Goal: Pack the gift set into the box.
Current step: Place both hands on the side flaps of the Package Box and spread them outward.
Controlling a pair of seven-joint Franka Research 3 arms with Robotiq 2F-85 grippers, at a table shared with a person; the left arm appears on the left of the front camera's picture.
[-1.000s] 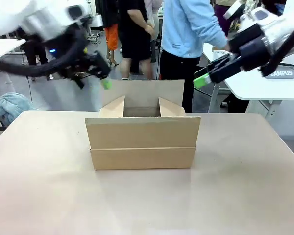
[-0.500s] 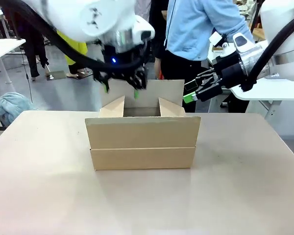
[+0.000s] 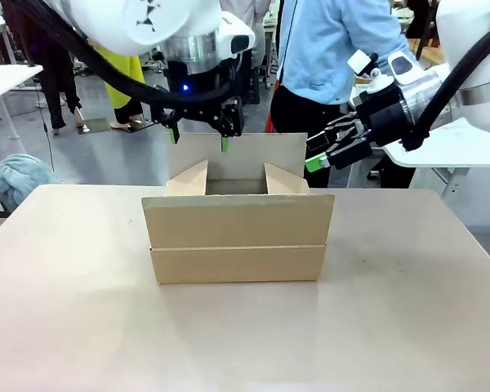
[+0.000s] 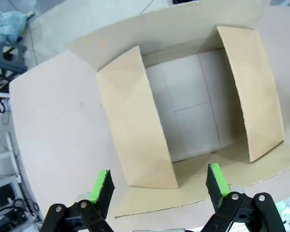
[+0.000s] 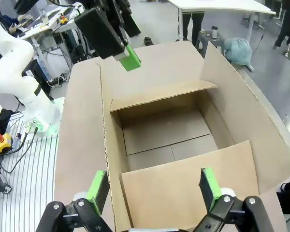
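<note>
Far left, off the edge of the table [image 3: 65, 294], there's a bundle of teal cloth [image 3: 13, 180] on some stand. Moving right, the left gripper [image 3: 199, 140] hangs above the back-left part of the box [image 3: 237, 237], pointing down. Its green pads are spread wide with nothing between them. In the left wrist view, those fingers [image 4: 100, 186] look straight down into the carton.

The box sits in the middle of the table with all four flaps open. The near long flap slants up and outward and the far one stands up. The two short end flaps tilt up at either side, and the plain cardboard floor shows inside.

On the right, the right gripper [image 3: 318, 159] hovers just off the box's back-right corner, jaws wide apart too and holding nothing. A person in a light blue shirt [image 3: 327, 41] stands behind it.
</note>
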